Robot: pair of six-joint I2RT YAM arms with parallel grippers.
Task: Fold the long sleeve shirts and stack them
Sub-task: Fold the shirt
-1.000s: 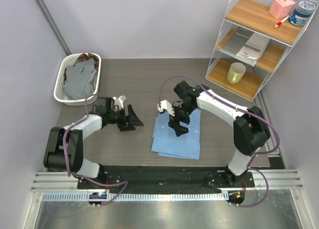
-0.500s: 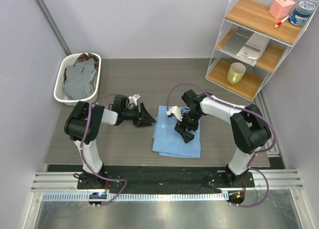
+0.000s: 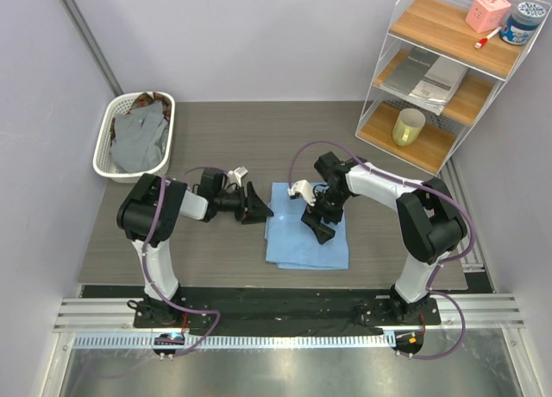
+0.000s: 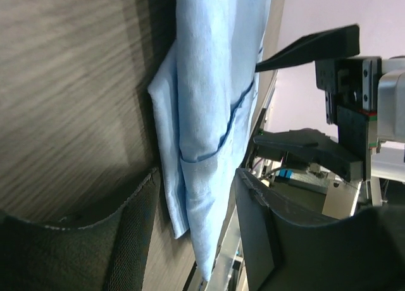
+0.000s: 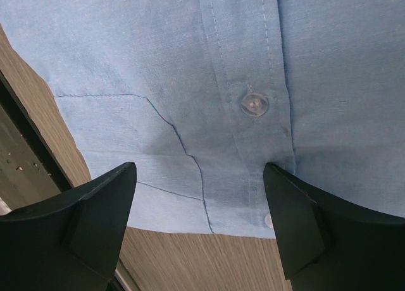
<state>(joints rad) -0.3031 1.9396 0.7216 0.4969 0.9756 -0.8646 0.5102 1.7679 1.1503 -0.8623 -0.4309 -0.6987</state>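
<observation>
The light blue shirt (image 3: 289,242) lies folded flat on the desk (image 3: 216,147). At its left edge the left gripper (image 3: 263,213) sits low, jaws apart, with the shirt's edge lying loose between them. Over the shirt's middle the right gripper (image 3: 317,226) is spread wide, straddling the button placket (image 5: 254,103). Well away from the shirt, to its far left, a grey shirt (image 3: 138,138) fills a white basket (image 3: 102,151).

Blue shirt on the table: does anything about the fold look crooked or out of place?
Mostly neat, but the blue shirt is not quite square: along its left edge the folded layers are staggered, with one corner poking out past the rest. Nothing looks torn or spilled.
</observation>
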